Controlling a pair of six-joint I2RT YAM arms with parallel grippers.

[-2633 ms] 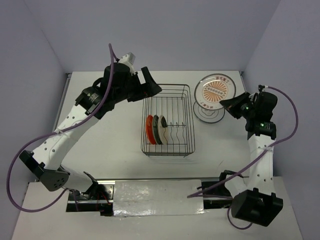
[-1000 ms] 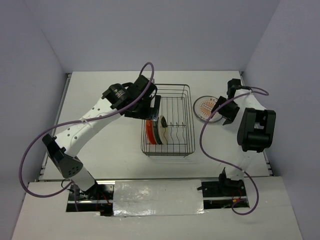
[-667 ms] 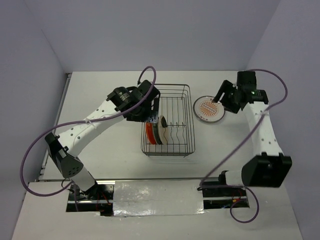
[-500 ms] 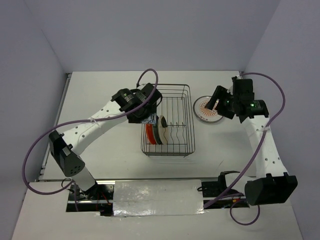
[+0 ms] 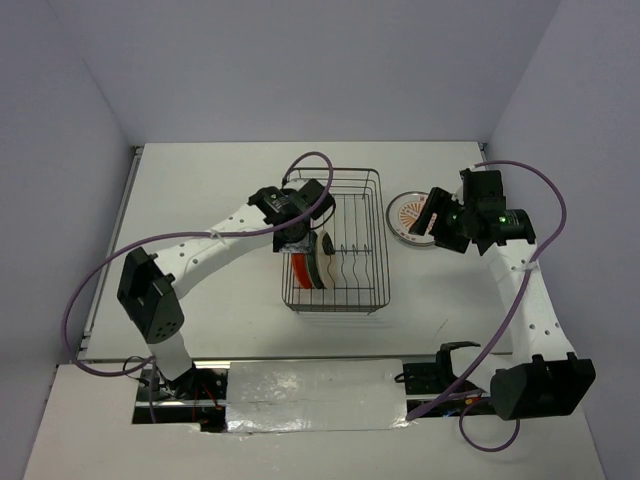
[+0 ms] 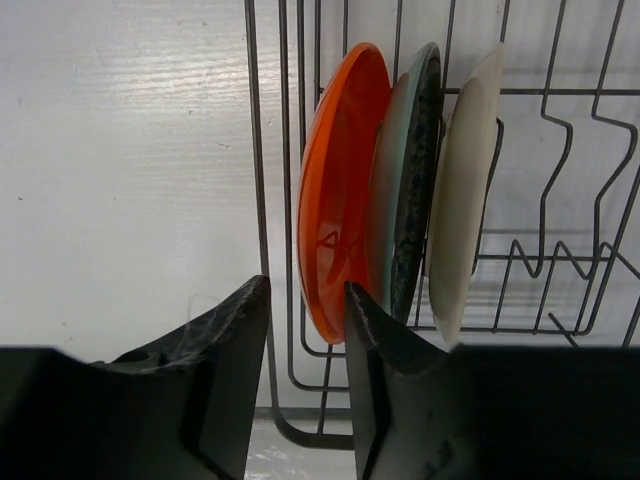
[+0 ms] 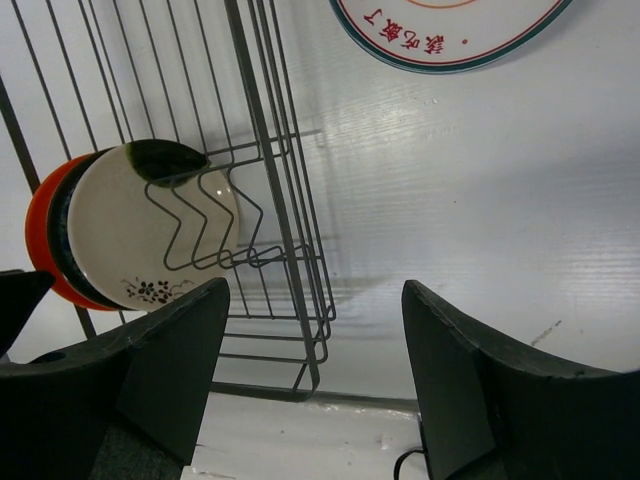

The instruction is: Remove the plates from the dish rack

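Currently the dish rack [image 5: 382, 250] sits about mid-counter, roughly halfway between the left and right edges of the counter [image 5: 200, 190]. Three plates stand on edge in the rack's left half, packed face to face. The orange-red plate [image 6: 340, 190] is nearest the rack's left wall, the dark speckled plate [image 6: 412, 180] is against it, and the cream plate [image 6: 462, 190] comes third; the right wrist view shows a small dark floral sprig near the cream plate's rim. The rest of the rack's prongs to the right are bare. A fourth plate, the patterned plate [image 5: 405, 215] with an orange centre and reddish characters round its border, lies flat on the counter just beside the rack's right wall, toward the counter's far right corner. The left end effector [image 6: 305, 290] hangs at the rack's left wall with its fingers [image 6: 225, 380] drawn to a narrow gap; the orange-red plate's rim and the rack's side wires lie in that gap, and bare counter shows between one finger and the plate. The right end effector [image 7: 312, 290] hovers over the patterned plate's near-right rim, fingers spread wide and holding nothing.
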